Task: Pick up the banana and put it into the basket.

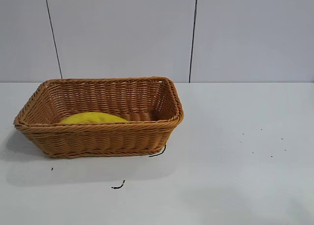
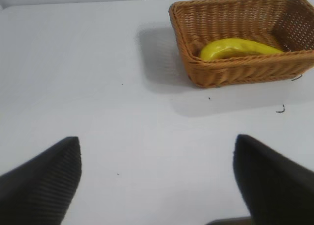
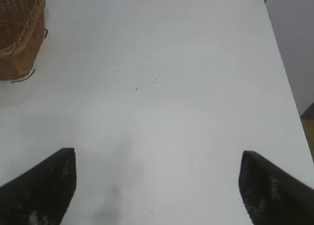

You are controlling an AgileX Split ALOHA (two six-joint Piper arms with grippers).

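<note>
From the exterior view we see only the yellow hump of the banana [image 1: 93,118] above the braided rim of the tan woven wicker basket [image 1: 98,139] on the pale, smooth tabletop [image 1: 235,176]; neither arm appears there. The left wrist view reveals the banana's whole curved length lying inside the basket, with the left gripper [image 2: 157,181] wide, its dark ribbed fingers [image 2: 44,185] empty. In its own view, the right gripper [image 3: 157,185] also spreads its fingers wide, empty, over bare tabletop beside the basket's corner.
</note>
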